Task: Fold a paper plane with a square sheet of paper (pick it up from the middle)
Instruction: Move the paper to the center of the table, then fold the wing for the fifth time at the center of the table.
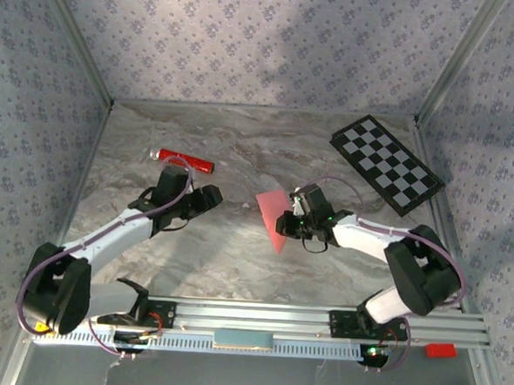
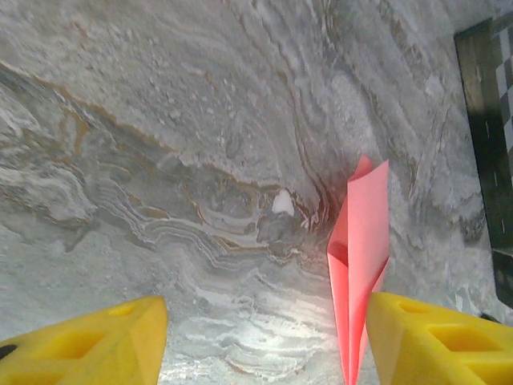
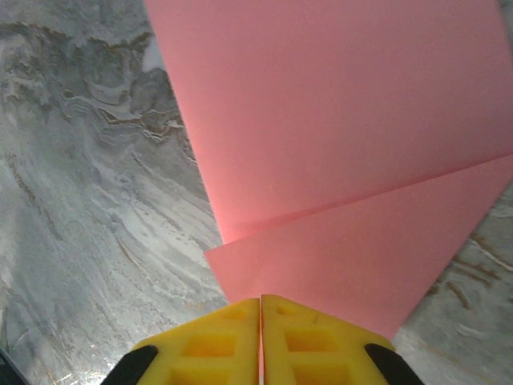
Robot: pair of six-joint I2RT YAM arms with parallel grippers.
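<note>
**Top view.** The sheet of paper [image 1: 274, 218] is a little right of the middle of the marble table [image 1: 235, 270]. It is lifted and tilted, at the tip of the right gripper [image 1: 292, 219]. The left gripper [image 1: 209, 198] is well apart from it on the left. The red cylinder [image 1: 182, 159] lies behind that arm, and the checkerboard [image 1: 386, 163] is in the far right corner.

**Left wrist view.** Jaws stand apart with nothing between them; the left gripper [image 2: 266, 309] looks down on bare marble. The paper [image 2: 361, 249] stands on edge near the right finger, a slim pink sliver with layers splayed at the bottom. We cannot tell whether it touches that finger.

**Right wrist view.** Jaws are together on the near edge of the sheet [image 3: 345, 136], at the right gripper [image 3: 260, 303]. We see two plain pink layers, one over the other, meeting along a straight slanting edge. The surface is matt, with no tears visible.

**Handling, as we judge it.** The sheet is very light, but folded like this it stands out stiffly from a single pinch. It is slick on stone and hard to lift from flat. It creases for good under a careless squeeze. We would pinch it along a fold or a doubled edge, where it is stiffest. The open left jaws could steady the opposite side.
</note>
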